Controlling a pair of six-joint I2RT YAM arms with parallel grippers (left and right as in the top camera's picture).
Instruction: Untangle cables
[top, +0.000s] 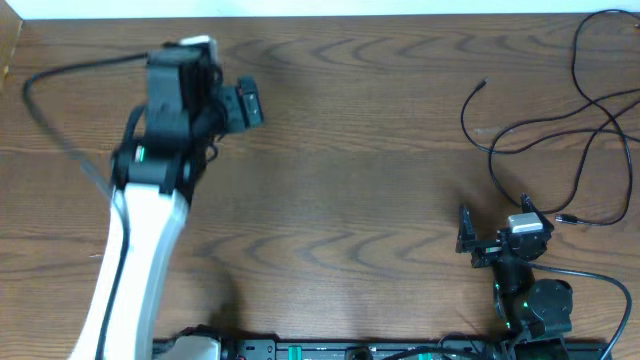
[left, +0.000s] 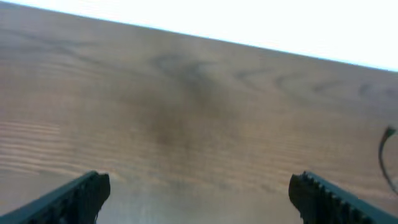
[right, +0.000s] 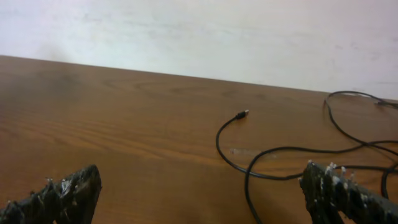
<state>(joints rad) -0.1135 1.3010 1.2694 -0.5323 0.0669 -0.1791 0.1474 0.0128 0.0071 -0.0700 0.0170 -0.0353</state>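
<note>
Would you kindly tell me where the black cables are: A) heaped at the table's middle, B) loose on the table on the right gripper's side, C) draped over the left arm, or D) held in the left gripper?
B: the black cables lie looped beside the right gripper, whose open jaws hold nothing, and the left gripper is open and empty too, far from them.

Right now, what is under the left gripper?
Only bare table shows beneath the open left gripper; one cable curves at the far right. In the overhead view the arm itself covers the wood directly below it.
</note>
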